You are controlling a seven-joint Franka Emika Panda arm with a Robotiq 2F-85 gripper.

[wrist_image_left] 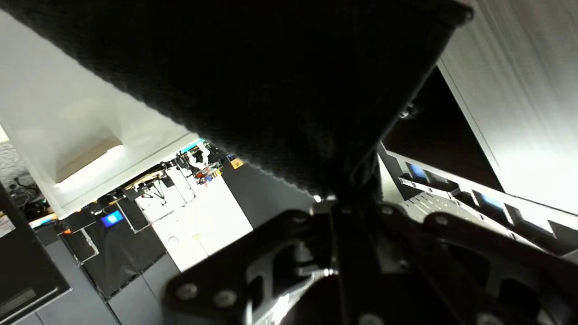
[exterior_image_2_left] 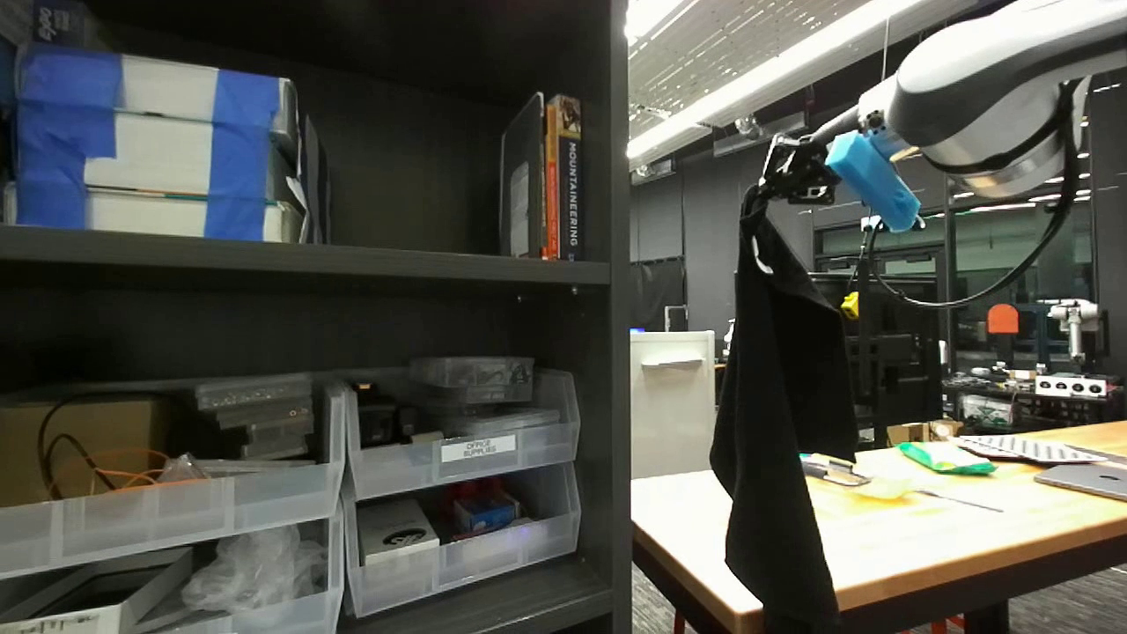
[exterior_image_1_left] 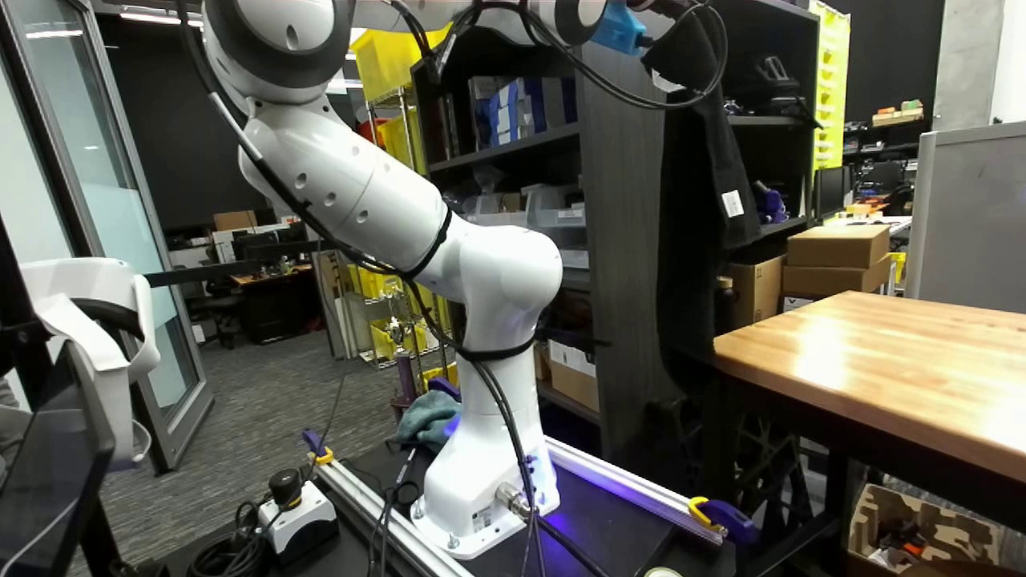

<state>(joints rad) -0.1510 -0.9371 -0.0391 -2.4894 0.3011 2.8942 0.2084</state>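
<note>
My gripper (exterior_image_2_left: pixel 764 183) is shut on the top corner of a black cloth (exterior_image_2_left: pixel 779 414), seen in an exterior view. From there the cloth hangs in long folds past the near edge of the wooden table, in front of it in that view. In another exterior view the black cloth (exterior_image_1_left: pixel 728 160), with a white tag near its lower part, hangs by the dark shelf while the gripper is mostly cut off at the top. The wrist view has the cloth (wrist_image_left: pixel 271 90) filling its upper middle, pinched at the fingertips of the gripper (wrist_image_left: pixel 338 207); the pads are mostly dark.
A dark shelf unit (exterior_image_2_left: pixel 440 264) holds taped boxes (exterior_image_2_left: pixel 158 145), books (exterior_image_2_left: pixel 568 176) and clear bins (exterior_image_2_left: pixel 475 458). On the wooden table (exterior_image_2_left: pixel 687 550) lie a laptop (exterior_image_2_left: pixel 1087 478), a green packet (exterior_image_2_left: pixel 946 456) and other items. Cables (exterior_image_1_left: pixel 633 100) loop below the arm.
</note>
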